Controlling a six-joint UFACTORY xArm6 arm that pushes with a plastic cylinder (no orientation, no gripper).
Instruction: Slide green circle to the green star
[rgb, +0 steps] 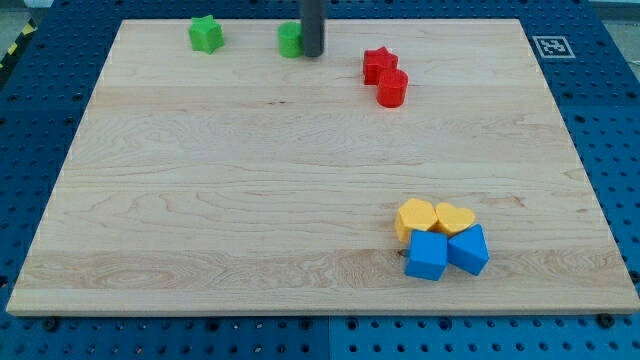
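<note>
The tip (312, 54) touches the green circle's (290, 40) right side (no hand fitted); the green star (206, 34) lies leftward along the worktop's (250, 200) top edge.

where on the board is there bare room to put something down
Bare wood fills the whole middle and the view's left, below the green star and green circle. Crowded: the top edge, where my tip touches the circle beside the red blocks, and the yellow and blue cluster at bottom right.
</note>
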